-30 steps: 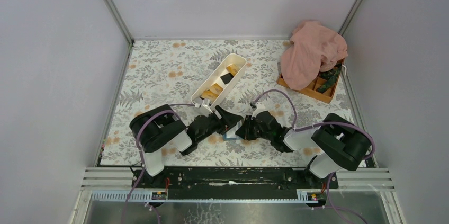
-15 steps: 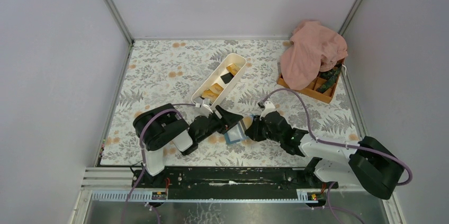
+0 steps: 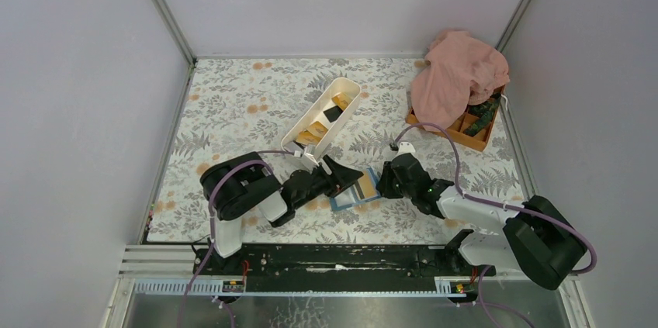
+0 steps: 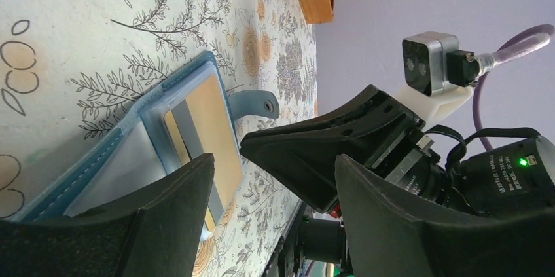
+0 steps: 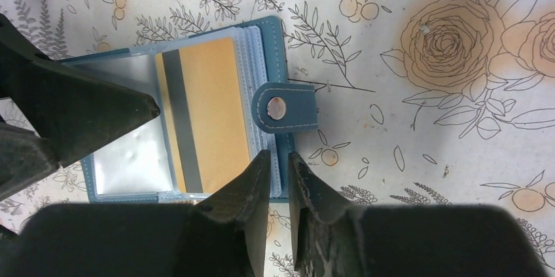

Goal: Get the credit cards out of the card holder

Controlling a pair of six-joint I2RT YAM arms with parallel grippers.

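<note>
1. Left fingers (image 4: 196,179) stand wide apart with nothing between them. One lies over the far page of the card holder (image 5: 273,48), but whether it presses down cannot be told.
2. The right fingers (image 5: 262,166) show only a narrow gap and grip nothing. Their tips hang on either side of the holder's edge, beside its snap strap (image 5: 288,108).
3. The card holder lies open on the desk (image 3: 233,95) between the two pairs of fingers. An orange credit card (image 5: 216,113) with a grey stripe sits in the pocket nearest the right fingers.
4. That left finger hides part of the clear pocket. The stacked sleeves under the orange card conceal whatever else they hold.
5. Beyond the left fingers lies a white tray (image 3: 347,81) with orange and black cards, too small to count.
6. A second ago both pairs of fingers met over the holder and hid nearly all of it. Since then the right fingers have drawn back and the open face shows.
</note>
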